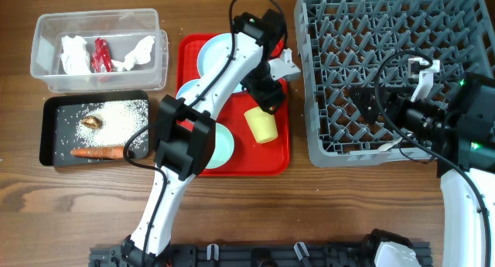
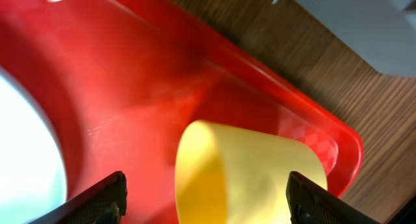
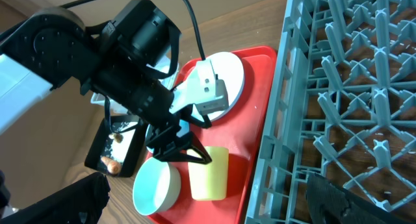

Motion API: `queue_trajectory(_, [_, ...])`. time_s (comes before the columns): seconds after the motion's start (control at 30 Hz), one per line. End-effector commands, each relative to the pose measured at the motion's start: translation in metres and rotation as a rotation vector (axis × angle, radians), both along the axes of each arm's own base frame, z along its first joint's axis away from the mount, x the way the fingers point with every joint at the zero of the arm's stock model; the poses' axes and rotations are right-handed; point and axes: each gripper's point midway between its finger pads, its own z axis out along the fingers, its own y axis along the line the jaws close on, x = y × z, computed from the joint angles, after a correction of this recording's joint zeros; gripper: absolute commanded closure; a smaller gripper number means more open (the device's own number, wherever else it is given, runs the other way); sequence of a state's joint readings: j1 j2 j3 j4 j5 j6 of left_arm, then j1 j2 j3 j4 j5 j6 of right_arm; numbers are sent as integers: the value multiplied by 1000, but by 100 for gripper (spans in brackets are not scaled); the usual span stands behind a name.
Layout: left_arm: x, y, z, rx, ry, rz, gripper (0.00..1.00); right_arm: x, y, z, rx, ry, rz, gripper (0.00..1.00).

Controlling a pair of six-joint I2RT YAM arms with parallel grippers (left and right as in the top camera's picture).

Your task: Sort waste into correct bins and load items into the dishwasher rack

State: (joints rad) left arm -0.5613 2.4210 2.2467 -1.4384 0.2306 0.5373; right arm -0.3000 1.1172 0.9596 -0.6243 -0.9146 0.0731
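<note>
— Crowding that yellow cup [image 1: 261, 126], what else sits on the red tray [image 1: 272, 160]?

— A pale blue plate [image 1: 216, 54] at the far end, round and flat. There are also two mint bowls, one [image 1: 188, 90] partly under the arm and one [image 1: 222, 145] just beside the cup. The cup looks tipped on its side, near the edge of the tray that faces the rack. It is smooth plastic, and the tray is glossy.

— And the left gripper [image 2: 208, 198]?

— Spread wide and pointing down, with its black fingers still above the cup's far end. I can't make out any contact. The arm reaches from the near edge of the wooden table [image 1: 77, 213] right across the tray, and its elbow hangs over the nearer bowl.

— The right one?

— The right gripper [image 1: 370, 104] is parted too and holds nothing. It hangs high over the grey rack [image 1: 348, 35] and is aimed toward the tray. That rack is a big square plastic grid, all upright pegs.

— The rubbish?

— Well apart, on the left. Crumpled white tissues [image 1: 75, 54] and a red wrapper [image 1: 100, 55] lie in the clear tub [image 1: 97, 18]. The shallow black tray [image 1: 56, 147] in front of it holds scattered rice grains [image 1: 120, 112] and a brown scrap [image 1: 93, 121]. A carrot [image 1: 97, 152] lies along its near edge.
</note>
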Motion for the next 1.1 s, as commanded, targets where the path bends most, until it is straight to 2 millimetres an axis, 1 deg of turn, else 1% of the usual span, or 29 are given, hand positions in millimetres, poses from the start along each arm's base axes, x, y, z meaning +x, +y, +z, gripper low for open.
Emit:
queue_trajectory(0.0, [-10, -8, -1, 47, 13, 86, 21, 0, -1, 3, -17, -23, 4, 0])
queue_trajectory(0.03, [-14, -3, -2, 93, 23, 133, 21, 0, -1, 3, -17, -23, 4, 0])
queue_trajectory(0.17, [-39, 17, 3, 179, 126, 135, 20, 0, -1, 3, -18, -24, 5, 0])
queue_trajectory(0.2, [-45, 17, 4, 178, 150, 136, 24, 0, -1, 3, -18, -24, 5, 0])
queue_trajectory(0.27, [-60, 6, 10, 116, 240, 148, 36, 0, -1, 3, -19, -24, 5, 0])
queue_trajectory(0.3, [-76, -14, 20, 10, 348, 166, 48, 0, -1, 3, -20, -24, 5, 0])
queue_trajectory(0.33, [-83, -25, 24, -39, 393, 169, 52, 0, -1, 3, -20, -25, 5, 0])
queue_trajectory(0.4, [-94, -37, 26, -77, 446, 176, 55, 0, -1, 3, -20, -24, 5, 0])
queue_trajectory(0.43, [-103, -45, 10, -37, 458, 219, 61, 0, -1, 3, -19, -24, 5, 0])
queue_trajectory(0.5, [-108, -50, -6, -6, 465, 271, 68, 0, -1, 3, -19, -24, 5, 0])
queue_trajectory(0.53, [-111, -52, -15, 11, 465, 296, 75, 0, -1, 3, -20, -25, 5, 0])
queue_trajectory(0.57, [-112, -52, -24, 48, 447, 327, 84, 0, -1, 3, -21, -26, 5, 0])
queue_trajectory(0.6, [-111, -50, -27, 74, 426, 342, 91, 0, -1, 3, -22, -27, 6, 0])
queue_trajectory(0.63, [-109, -48, -30, 100, 398, 352, 96, 0, -1, 3, -22, -27, 6, 0])
queue_trajectory(0.77, [-107, -46, -31, 112, 385, 353, 96, 0, -1, 3, -21, -27, 6, 0])
queue_trajectory(0.8, [-108, -43, -31, 121, 393, 358, 96, 0, -1, 3, -21, -27, 6, 0])
queue_trajectory(0.87, [-107, -30, -22, 145, 415, 378, 96, 0, -1, 3, -21, -26, 6, 0])
queue_trajectory(0.93, [-95, -15, -3, 142, 427, 426, 96, 0, -1, 3, -19, -27, 5, 0])
queue_trajectory(0.97, [-80, -6, 10, 104, 403, 463, 96, 0, -1, 3, -18, -26, 4, 0])
queue_trajectory(1.03, [-59, 3, 17, 61, 363, 517, 96, 0, -1, 3, -18, -26, 4, 0])
queue_trajectory(1.07, [-46, 14, 14, 85, 313, 565, 96, 0, -1, 3, -17, -26, 4, 0])
